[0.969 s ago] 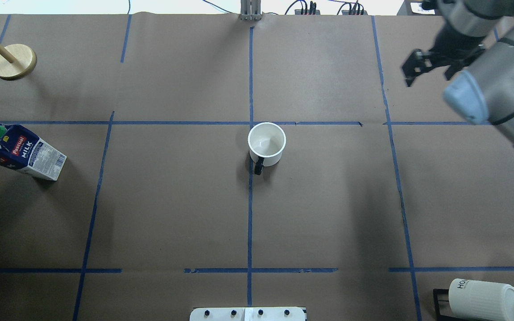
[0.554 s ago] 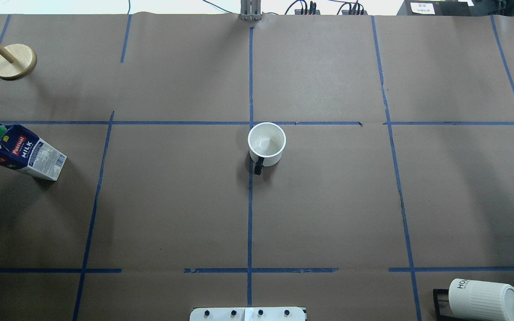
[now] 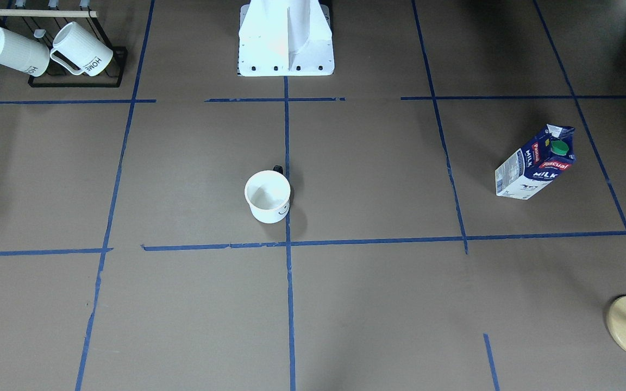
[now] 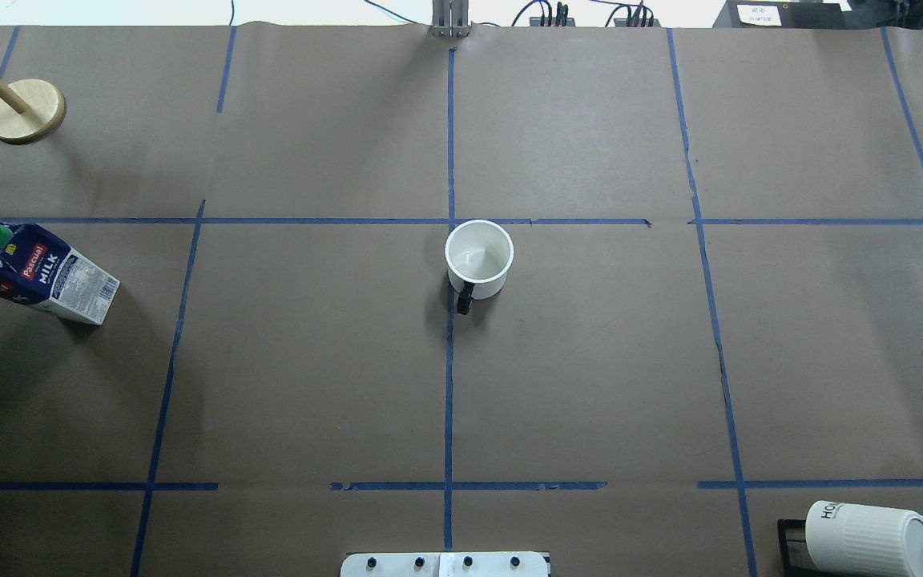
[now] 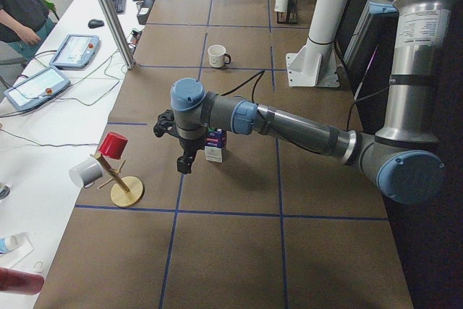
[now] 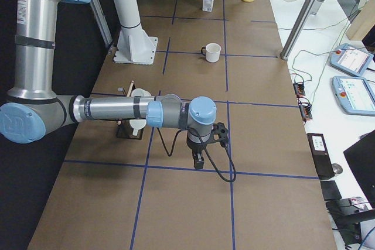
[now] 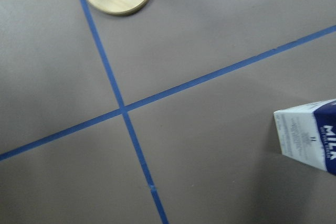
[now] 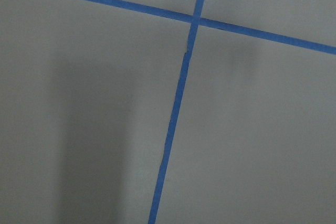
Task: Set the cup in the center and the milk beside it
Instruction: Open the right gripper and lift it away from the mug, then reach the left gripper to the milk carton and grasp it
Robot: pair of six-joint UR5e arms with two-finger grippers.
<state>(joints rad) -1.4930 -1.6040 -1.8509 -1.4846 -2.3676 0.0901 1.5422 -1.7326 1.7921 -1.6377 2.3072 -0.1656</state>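
The cup (image 4: 479,258) stands upright just right of the centre tape line and just below the center (image 4: 451,221), its black handle toward the robot; it also shows in the front view (image 3: 268,196). The milk (image 4: 33,272) stands upright far to the left, and also shows in the front view (image 3: 536,163) and the left wrist view (image 7: 310,135). My left gripper (image 5: 184,166) hangs above the table beside the milk; it is open. My right gripper (image 6: 199,162) hangs over bare table far from the cup; it is open.
A wooden peg stand (image 4: 25,110) is at the far left corner. A black rack with ribbed HOME mugs (image 4: 870,538) sits at the near right corner. The robot's white base (image 3: 286,38) is at the near edge.
My right arm, in the overhead view's top right one second ago, has left that view. The cup and the milk have not moved.
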